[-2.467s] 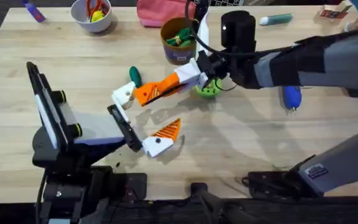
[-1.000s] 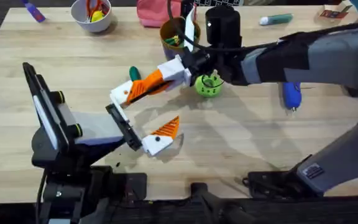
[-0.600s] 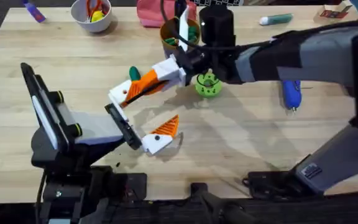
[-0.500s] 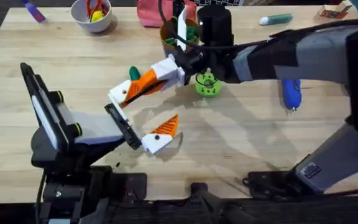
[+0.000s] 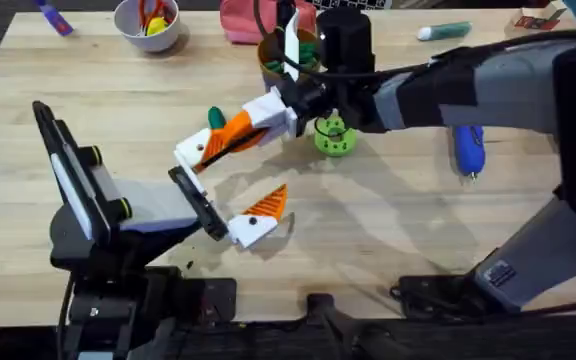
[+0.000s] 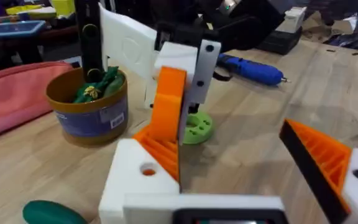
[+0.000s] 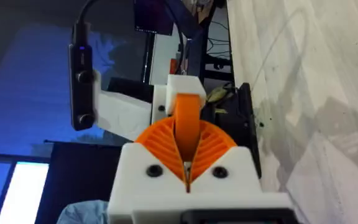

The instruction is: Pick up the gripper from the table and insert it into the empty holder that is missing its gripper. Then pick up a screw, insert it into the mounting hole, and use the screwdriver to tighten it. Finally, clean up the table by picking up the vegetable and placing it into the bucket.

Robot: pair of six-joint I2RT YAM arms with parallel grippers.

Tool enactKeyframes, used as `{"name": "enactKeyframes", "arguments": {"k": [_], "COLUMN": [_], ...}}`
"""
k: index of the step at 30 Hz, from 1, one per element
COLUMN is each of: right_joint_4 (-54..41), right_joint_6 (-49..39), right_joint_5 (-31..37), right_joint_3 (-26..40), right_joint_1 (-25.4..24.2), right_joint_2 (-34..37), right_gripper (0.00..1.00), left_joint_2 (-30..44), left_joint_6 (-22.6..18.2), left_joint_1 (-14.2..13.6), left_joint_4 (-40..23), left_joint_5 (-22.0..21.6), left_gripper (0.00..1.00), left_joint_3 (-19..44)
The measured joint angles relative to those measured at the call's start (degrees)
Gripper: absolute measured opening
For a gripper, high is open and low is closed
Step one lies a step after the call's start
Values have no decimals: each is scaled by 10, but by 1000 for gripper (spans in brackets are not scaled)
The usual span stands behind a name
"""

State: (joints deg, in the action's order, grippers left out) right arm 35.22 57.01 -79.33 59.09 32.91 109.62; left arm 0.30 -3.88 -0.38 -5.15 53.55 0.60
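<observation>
My right gripper (image 5: 226, 143) reaches across the table, shut on the orange ribbed gripper (image 6: 169, 106) (image 7: 188, 121). It holds the piece against the white empty holder (image 5: 200, 152) (image 6: 143, 180) of my left gripper (image 5: 230, 190). That holder has a round mounting hole (image 6: 148, 170) in its face. My left gripper stands open, its other orange finger (image 5: 268, 208) (image 6: 319, 155) apart. The dark green vegetable (image 5: 216, 120) (image 6: 48, 213) lies just behind the holder. The bucket (image 5: 286, 62) (image 6: 89, 106) stands farther back. The blue screwdriver (image 5: 468, 153) (image 6: 250, 68) lies at the right. No screw can be made out.
A round green disc (image 5: 335, 137) sits under the right arm. At the back edge are a white bowl (image 5: 148, 22), a pink pouch (image 5: 253, 20) and a teal marker (image 5: 443, 32). The bucket holds green items.
The right arm has swung left and farther back with the orange gripper, bringing it up to the left arm's holder. In the last half second it has barely moved.
</observation>
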Motion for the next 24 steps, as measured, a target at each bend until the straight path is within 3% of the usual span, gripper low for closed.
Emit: {"name": "enactKeyframes", "arguments": {"k": [3, 4, 10, 12, 24], "right_joint_4": [0, -1, 0, 1, -5], "right_joint_6": [0, 2, 1, 0, -11], "right_joint_5": [0, 0, 10, 11, 31], "right_joint_3": [0, 0, 2, 3, 3], "right_joint_1": [0, 0, 5, 6, 6], "right_joint_2": [0, 0, 0, 0, -4], "right_gripper": [16, 81, 890, 937, 951], "left_joint_2": [0, 0, 0, 0, 0], "left_joint_6": [0, 0, 0, 0, 0], "left_joint_1": [0, 0, -2, -2, -2], "left_joint_4": [0, 0, -1, -1, -1], "left_joint_5": [0, 0, 11, 12, 13], "left_gripper": [985, 986, 986, 986, 985], "left_joint_3": [0, 0, 0, 0, 0]}}
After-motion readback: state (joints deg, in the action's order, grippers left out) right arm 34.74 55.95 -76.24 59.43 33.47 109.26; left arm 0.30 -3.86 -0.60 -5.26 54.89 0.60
